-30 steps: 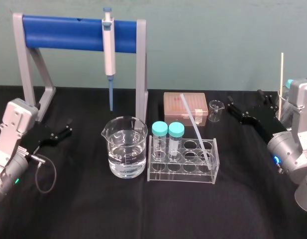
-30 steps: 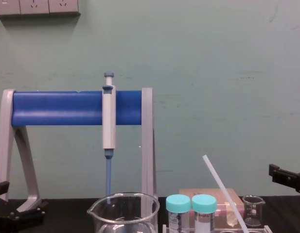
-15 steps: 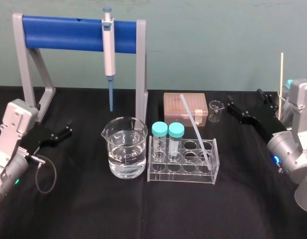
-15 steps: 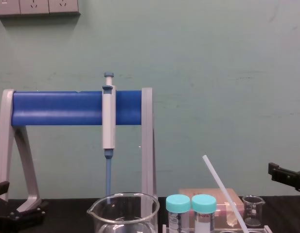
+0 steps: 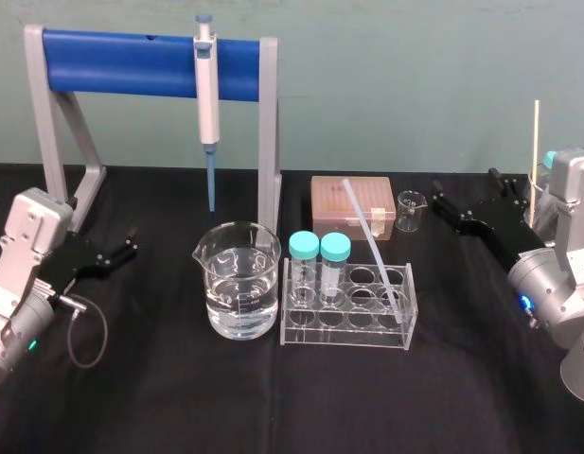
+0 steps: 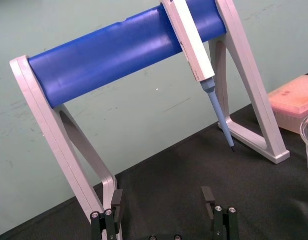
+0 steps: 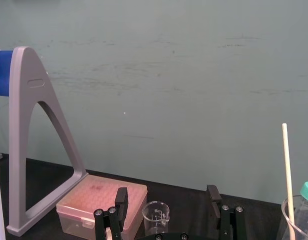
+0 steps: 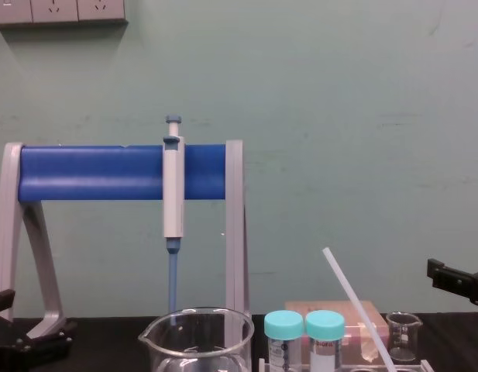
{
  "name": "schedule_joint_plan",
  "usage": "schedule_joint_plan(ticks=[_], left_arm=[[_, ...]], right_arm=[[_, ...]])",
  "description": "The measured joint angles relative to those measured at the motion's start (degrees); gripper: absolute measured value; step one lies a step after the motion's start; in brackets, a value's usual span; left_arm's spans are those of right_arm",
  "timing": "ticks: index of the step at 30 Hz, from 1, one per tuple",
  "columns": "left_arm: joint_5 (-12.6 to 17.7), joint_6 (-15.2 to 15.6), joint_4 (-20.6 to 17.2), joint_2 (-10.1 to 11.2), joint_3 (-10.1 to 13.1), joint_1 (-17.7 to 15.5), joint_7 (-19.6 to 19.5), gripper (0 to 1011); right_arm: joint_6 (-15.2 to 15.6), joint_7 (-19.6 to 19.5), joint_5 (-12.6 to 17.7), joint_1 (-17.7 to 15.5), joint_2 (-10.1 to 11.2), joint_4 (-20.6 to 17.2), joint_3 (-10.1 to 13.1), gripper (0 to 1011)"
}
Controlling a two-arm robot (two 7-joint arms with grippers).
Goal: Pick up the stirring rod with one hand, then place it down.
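Laboratory bench draped in black cloth, seen from the robot's head. Across the last second nothing has changed: the black, flat-jawed right gripper has stayed still, and every object sits where it was. I judge that the reach has not yet begun and the pick-up is still to come.

The long, thin, translucent white stirring rod stands in a clear plastic test-tube rack at the bench's centre. Its lower end rests in a well on the rack's right side, and it leans so its upper end points to about 11 o'clock, toward a pink plastic tip box behind. Two tubes with teal caps stand in the rack's left wells.

From the right gripper, the rod lies at about 8 o'clock, well apart. That gripper hovers at 2 o'clock from the rack, jaws spread wide and holding nothing; a small empty glass beaker stands between it and the tip box. The black left gripper waits at the bench's 9 o'clock, jaws also apart and empty.
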Motion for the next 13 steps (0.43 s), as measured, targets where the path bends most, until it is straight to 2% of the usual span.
schedule_joint_plan(ticks=[13], left_arm=[[0.00,0.00,0.00,0.00,0.00,0.00,0.00,1000]], right_arm=[[-0.01,0.00,0.00,0.00,0.00,0.00,0.00,1000]])
